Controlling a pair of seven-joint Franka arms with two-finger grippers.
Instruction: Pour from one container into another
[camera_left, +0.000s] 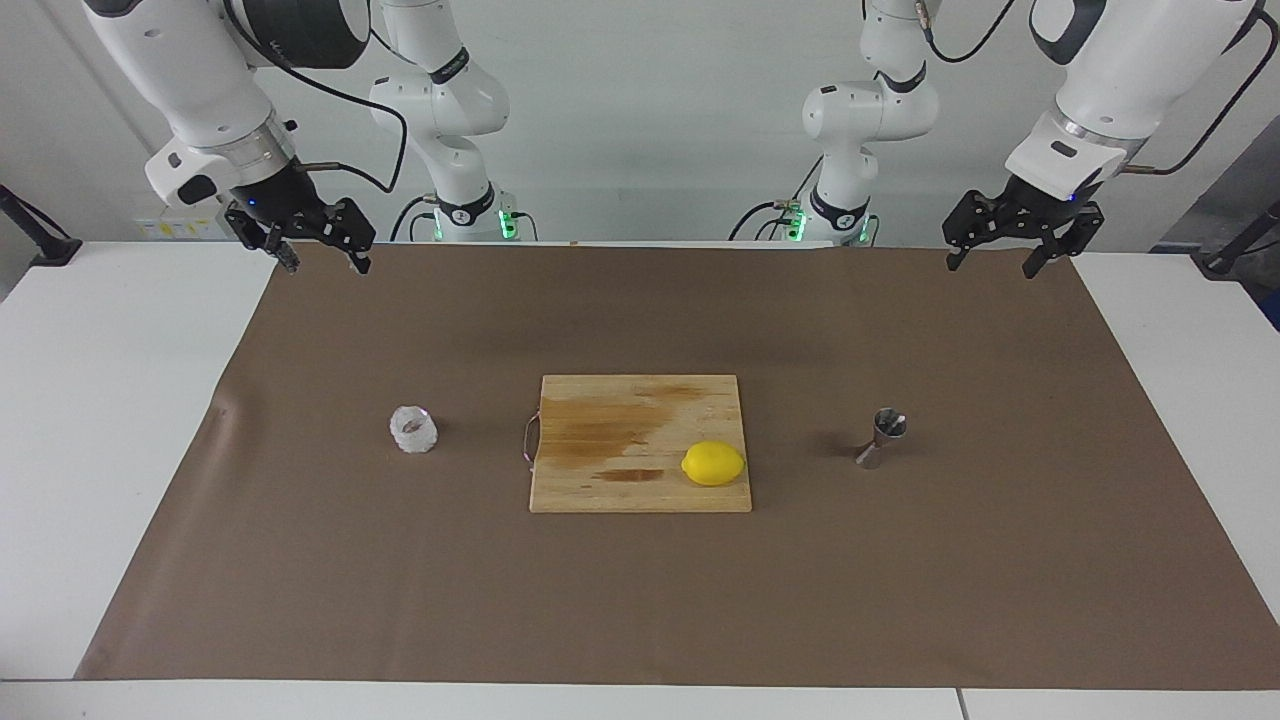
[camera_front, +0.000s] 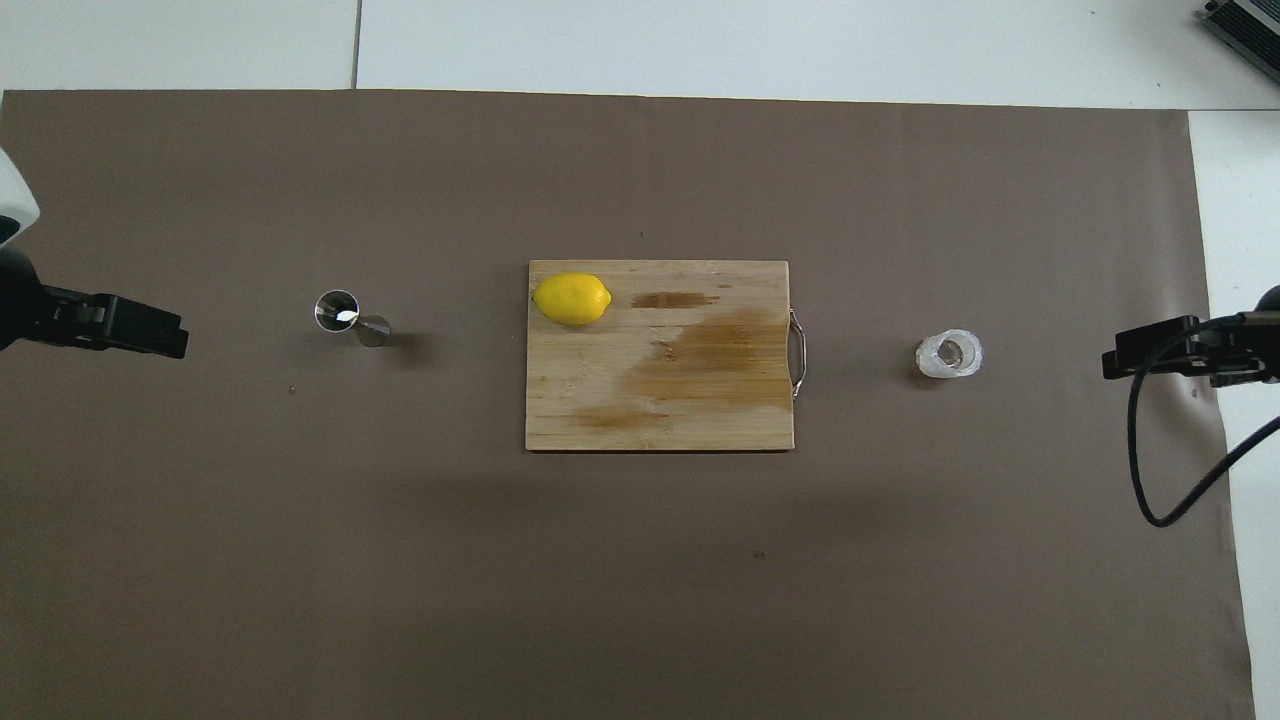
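Note:
The clear faceted glass cup (camera_left: 413, 429) stands upright on the brown mat toward the right arm's end; it also shows in the overhead view (camera_front: 950, 355). The steel hourglass jigger (camera_left: 882, 437) stands upright toward the left arm's end, and shows in the overhead view (camera_front: 345, 315). My right gripper (camera_left: 325, 264) hangs open and empty, raised over the mat's edge by the robots. My left gripper (camera_left: 990, 266) hangs open and empty at the same height over its own end. Both arms wait, well apart from both containers. The grippers' tips show in the overhead view: left gripper (camera_front: 170, 338), right gripper (camera_front: 1115, 362).
A wooden cutting board (camera_left: 640, 400) with a metal handle lies mid-table between the cup and the jigger, also in the overhead view (camera_front: 700, 400). A yellow lemon (camera_left: 713, 463) lies on the board's corner toward the jigger. The brown mat (camera_left: 640, 600) covers most of the white table.

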